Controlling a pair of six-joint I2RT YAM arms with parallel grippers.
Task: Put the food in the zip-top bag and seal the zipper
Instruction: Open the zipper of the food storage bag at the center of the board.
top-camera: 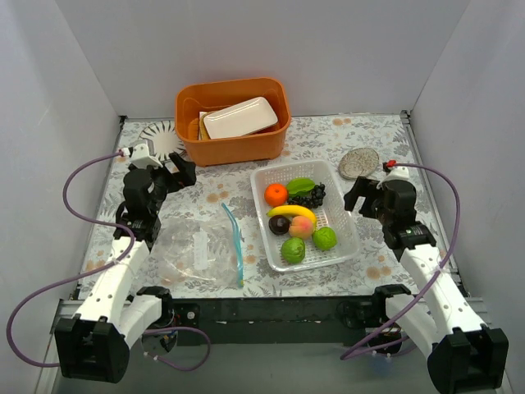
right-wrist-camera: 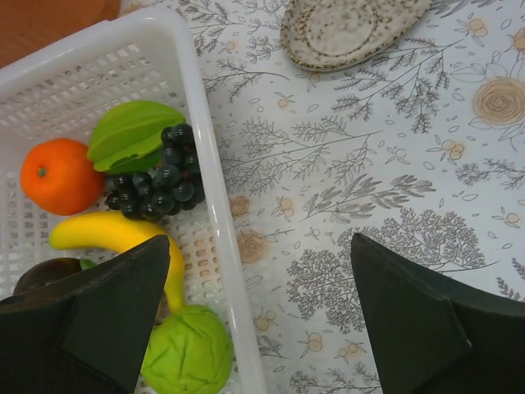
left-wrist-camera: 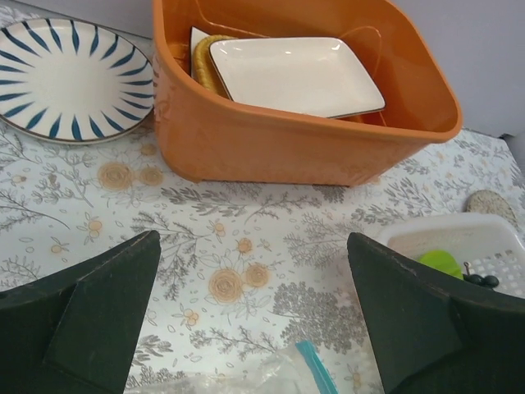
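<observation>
Our left fingers and right fingers hang spread, empty; nothing is bagged. Next we should open the clear crinkly zip-top bag.

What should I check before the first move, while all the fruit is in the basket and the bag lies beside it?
1. Left pincer open and empty: ok.
2. Right pincer open and empty: ok.
3. Fruit such as the orange and banana lying free in the white basket: ok.
4. Right pincer centred over one fruit: not ok. It hangs over the basket's right rim.
5. Bag lying flat, left of the basket: ok.
6. Bag mouth at the blue strip open: cannot tell.
</observation>
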